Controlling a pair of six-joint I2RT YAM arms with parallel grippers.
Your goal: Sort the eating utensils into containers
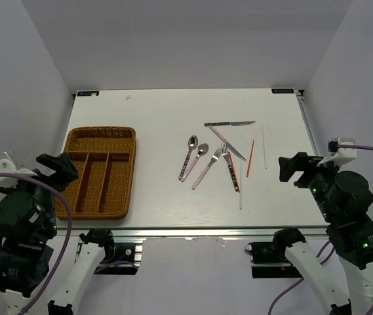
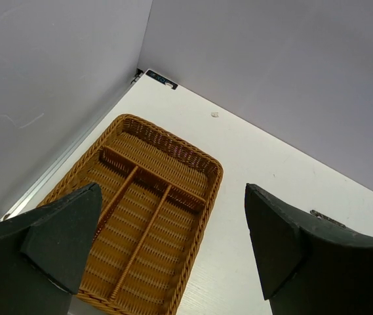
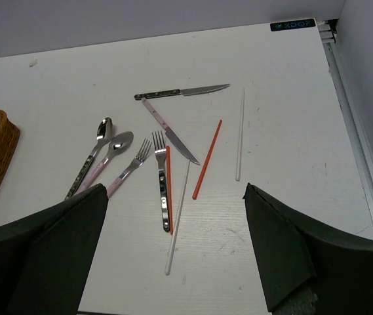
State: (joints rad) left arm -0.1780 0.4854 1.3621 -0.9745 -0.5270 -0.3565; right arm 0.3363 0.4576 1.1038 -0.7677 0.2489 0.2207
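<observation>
Left hand [image 2: 170, 216]: fingers apart, above the near-left corner of the counter [image 1: 160, 111]. Right hand [image 3: 173, 216]: fingers apart, above the near-right corner. Wicker tray [image 1: 101, 130] lies along the left edge. Utensils [image 1: 199, 157] lie clustered toward the right edge, well apart from the tray.

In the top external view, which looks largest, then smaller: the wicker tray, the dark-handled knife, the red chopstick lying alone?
1. Wicker tray, by far the largest.
2. Dark-handled knife, much smaller.
3. Lone red chopstick, shorter and thinner than the knife.
</observation>
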